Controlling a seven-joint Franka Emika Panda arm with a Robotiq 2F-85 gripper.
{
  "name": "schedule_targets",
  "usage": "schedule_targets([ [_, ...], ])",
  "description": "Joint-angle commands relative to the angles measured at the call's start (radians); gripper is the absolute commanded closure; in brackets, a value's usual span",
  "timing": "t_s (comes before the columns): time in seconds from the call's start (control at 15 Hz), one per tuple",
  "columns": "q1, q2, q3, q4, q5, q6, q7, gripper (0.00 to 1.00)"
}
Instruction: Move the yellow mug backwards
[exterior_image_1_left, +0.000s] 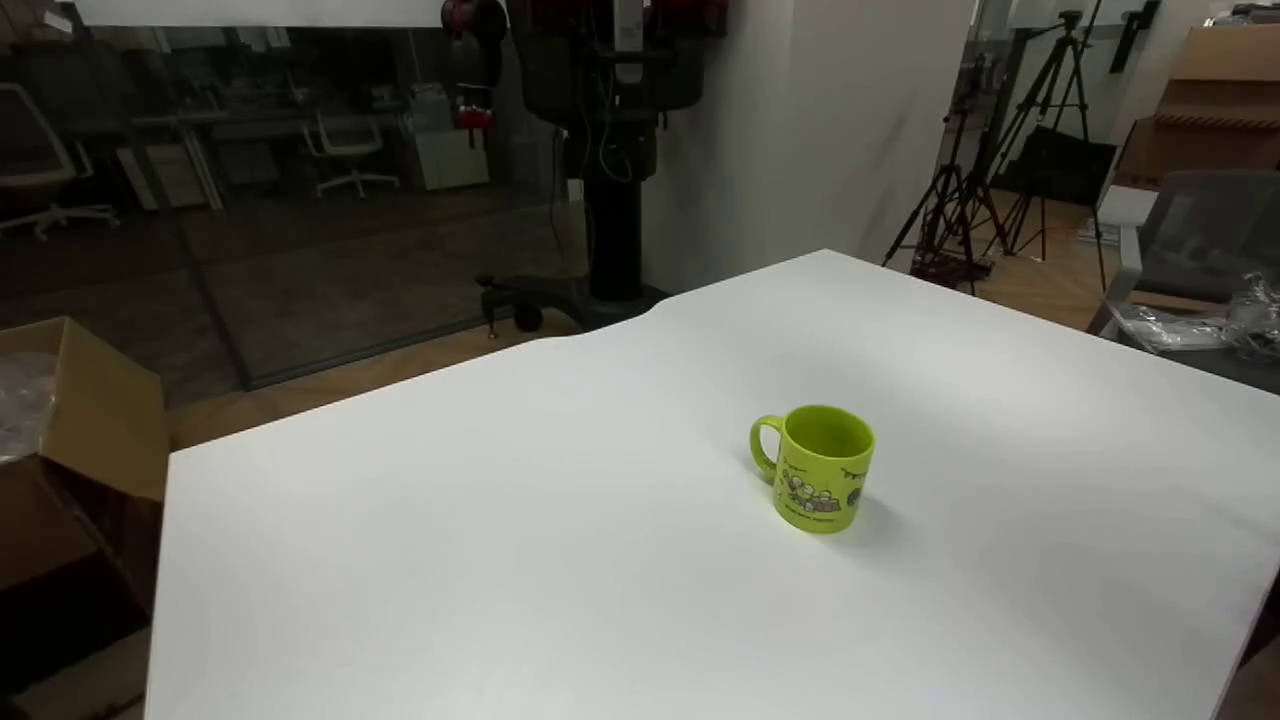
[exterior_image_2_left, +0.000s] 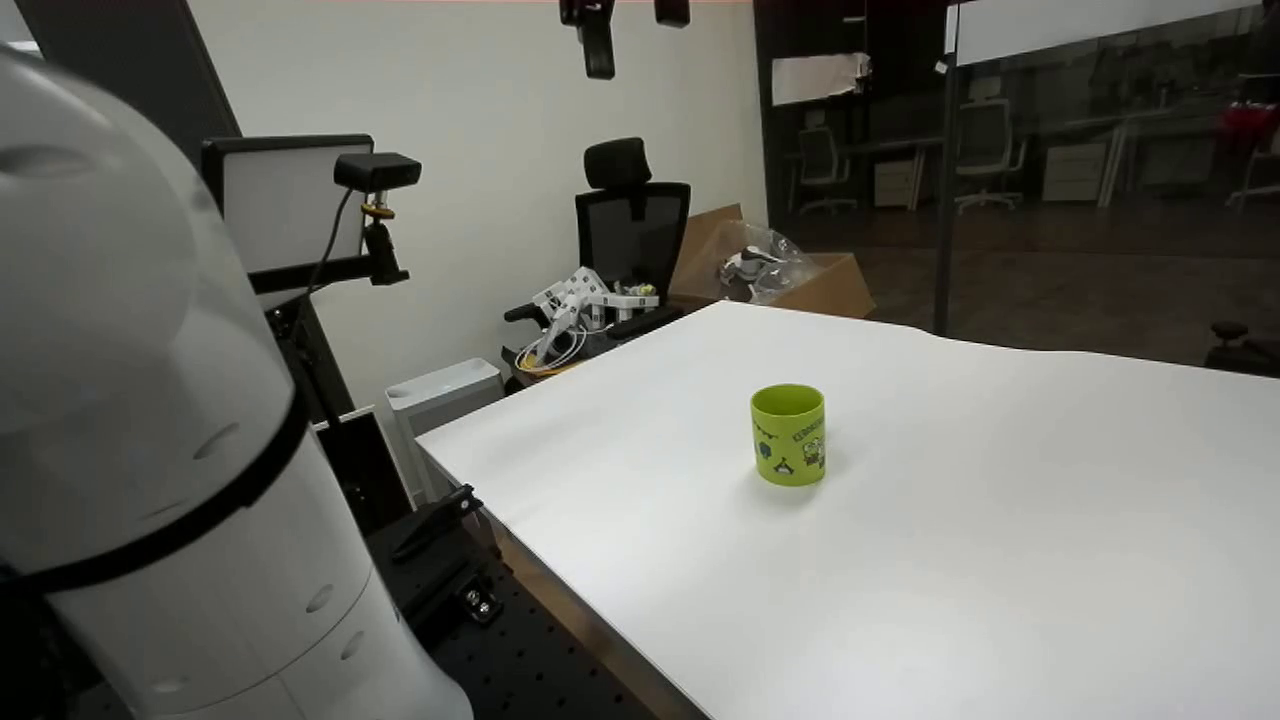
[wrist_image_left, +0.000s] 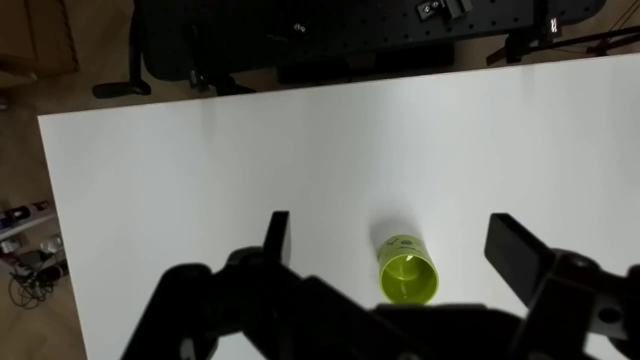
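Mug (exterior_image_1_left: 824, 472), one: stood upright on the table (exterior_image_1_left: 450, 540). Judged ceramic: light, stiff, slick, breakable; opposite walls, clear of the handle (exterior_image_1_left: 756, 450), seemed the best hold. Gripper (wrist_image_left: 392, 235): jaws stood wide apart, empty. Handle unseen in wrist view; fingers (exterior_image_2_left: 598, 58) were cropped above in an exterior view.
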Motion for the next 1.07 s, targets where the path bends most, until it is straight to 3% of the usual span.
schedule_targets([
  [0.0, -0.004, 0.008, -0.011, -0.016, 0.004, 0.139, 0.069, 0.0],
  [0.2, -0.032, 0.092, -0.027, -0.028, 0.021, 0.348, 0.126, 0.0],
  [0.4, -0.053, 0.221, -0.044, -0.023, 0.025, 0.478, 0.154, 0.0],
  [0.73, -0.053, 0.425, -0.049, 0.0, -0.02, 0.618, 0.155, 0.0],
  [1.0, -0.039, 0.444, -0.068, -0.026, -0.022, 0.641, 0.12, 0.0],
])
